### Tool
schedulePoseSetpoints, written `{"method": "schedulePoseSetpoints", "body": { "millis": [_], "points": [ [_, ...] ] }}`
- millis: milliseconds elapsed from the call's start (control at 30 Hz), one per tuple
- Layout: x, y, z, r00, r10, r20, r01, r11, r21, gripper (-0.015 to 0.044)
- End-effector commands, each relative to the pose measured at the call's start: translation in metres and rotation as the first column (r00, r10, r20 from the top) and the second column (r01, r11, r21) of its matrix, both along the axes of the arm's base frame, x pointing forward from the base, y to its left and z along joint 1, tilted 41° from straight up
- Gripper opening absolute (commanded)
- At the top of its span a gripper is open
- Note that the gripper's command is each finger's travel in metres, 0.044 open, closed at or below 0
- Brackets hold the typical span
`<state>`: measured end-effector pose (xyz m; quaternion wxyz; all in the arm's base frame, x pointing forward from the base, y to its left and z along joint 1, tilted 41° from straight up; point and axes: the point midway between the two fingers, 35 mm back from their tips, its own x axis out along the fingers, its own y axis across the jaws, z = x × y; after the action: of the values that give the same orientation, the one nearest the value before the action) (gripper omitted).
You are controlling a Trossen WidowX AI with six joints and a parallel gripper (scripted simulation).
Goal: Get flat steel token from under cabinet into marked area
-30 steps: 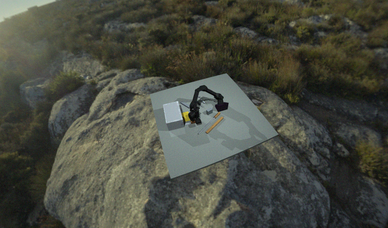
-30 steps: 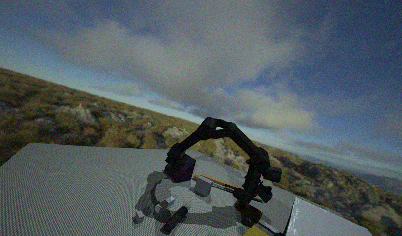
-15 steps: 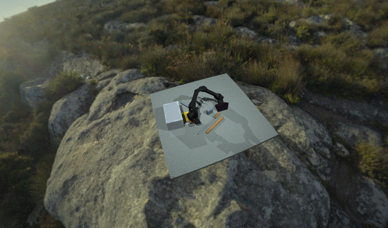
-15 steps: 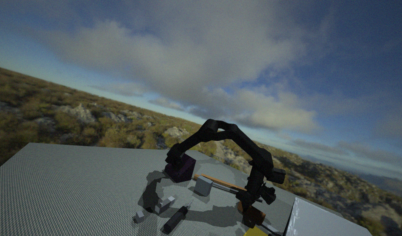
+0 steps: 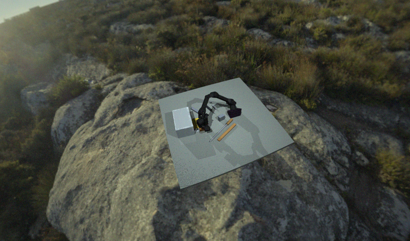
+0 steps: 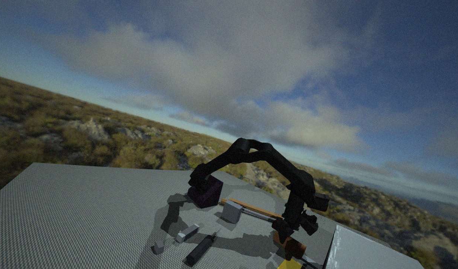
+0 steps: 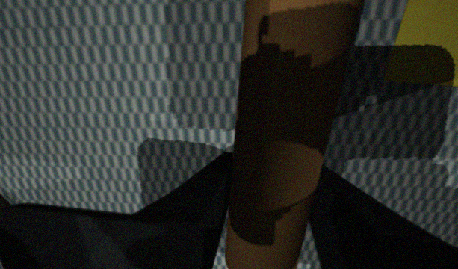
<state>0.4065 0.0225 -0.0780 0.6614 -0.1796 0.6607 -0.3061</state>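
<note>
My gripper point(image 5: 203, 127) point(image 6: 285, 241) point(image 7: 268, 166) is shut on the brown wooden handle point(image 6: 297, 246) point(image 7: 285, 179) of a tool, low over the table in front of the cabinet. The tool's thin metal shaft point(image 6: 310, 262) runs from the handle toward the cabinet; its far end is hidden. The pale box-shaped cabinet point(image 5: 182, 117) point(image 6: 364, 252) stands on the table. The yellow marked area point(image 5: 195, 123) point(image 6: 290, 265) point(image 7: 438, 22) lies in front of it, partly covered by the arm and its shadow. The steel token cannot be made out in any view.
A second tool with an orange handle point(image 5: 229, 122) and a long orange stick point(image 5: 226, 132) lie side by side. A grey block point(image 5: 221, 117) point(image 6: 232, 211) is near the arm's dark base point(image 5: 234, 112) point(image 6: 207, 192). A dark-handled tool point(image 6: 200, 250) and small grey blocks point(image 6: 187, 233) point(image 6: 158, 247) lie beyond.
</note>
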Motion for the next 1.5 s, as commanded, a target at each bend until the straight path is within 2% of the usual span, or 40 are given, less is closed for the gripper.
{"method": "schedulePoseSetpoints", "body": {
  "millis": [0,1467],
  "points": [
    [0.005,-0.001,0.0,1.0,0.001,0.002,-0.001,1.0,0.002,0.0],
    [-0.005,-0.02,0.013,1.0,0.001,0.001,-0.001,1.0,0.001,0.0]
  ]
}}
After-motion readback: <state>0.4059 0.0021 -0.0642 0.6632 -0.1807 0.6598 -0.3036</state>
